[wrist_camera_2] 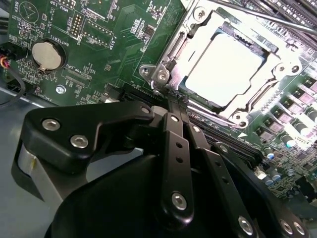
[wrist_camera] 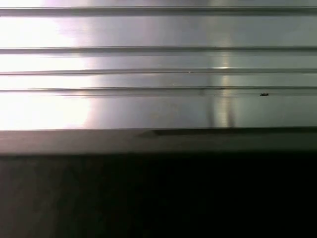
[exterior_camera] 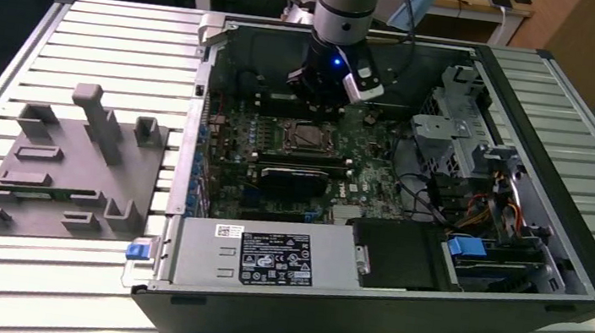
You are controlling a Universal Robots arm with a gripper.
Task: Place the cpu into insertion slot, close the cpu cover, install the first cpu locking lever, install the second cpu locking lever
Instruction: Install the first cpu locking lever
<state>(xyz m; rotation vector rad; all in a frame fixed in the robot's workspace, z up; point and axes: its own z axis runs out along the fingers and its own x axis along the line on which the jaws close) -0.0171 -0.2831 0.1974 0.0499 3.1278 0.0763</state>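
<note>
The cpu lies flat in the insertion slot, its pale silver top showing. The silvery cpu cover lies down around it as a frame. A thin metal lever rod runs along one side of the socket. In the second wrist view my gripper has its black fingers pressed together with nothing visible between them, the tips just off a corner of the socket. In the exterior view the gripper hangs inside the open computer case, just behind the socket.
The case lies open on a slatted metal table. Around the socket are a black heatsink block, a drive cage with cables and a power supply. A grey fixture stands at the exterior view's left.
</note>
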